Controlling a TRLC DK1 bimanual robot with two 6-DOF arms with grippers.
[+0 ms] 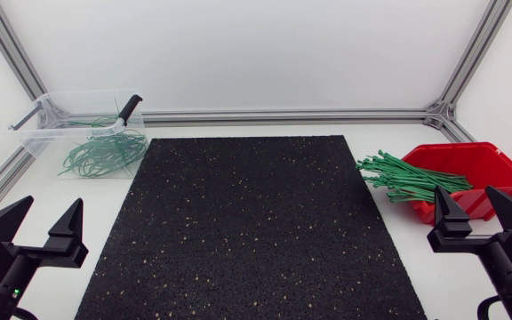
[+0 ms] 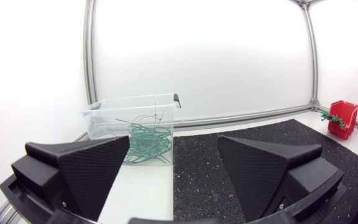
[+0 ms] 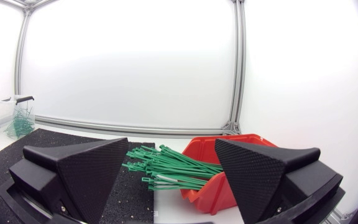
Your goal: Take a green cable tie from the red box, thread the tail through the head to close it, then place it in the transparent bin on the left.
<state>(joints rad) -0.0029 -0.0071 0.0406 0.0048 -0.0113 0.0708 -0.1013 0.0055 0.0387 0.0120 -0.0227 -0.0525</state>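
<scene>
A red box sits at the table's right side, with a bundle of straight green cable ties sticking out of it onto the mat's edge. The right wrist view shows the red box and its cable ties just ahead of my right gripper, which is open and empty. The transparent bin stands at the back left and holds several closed green ties. My left gripper rests open and empty at the front left. The bin lies ahead of it in the left wrist view.
A black speckled mat covers the middle of the white table. Aluminium frame rails run along the back edge and corners. My right gripper sits just in front of the red box.
</scene>
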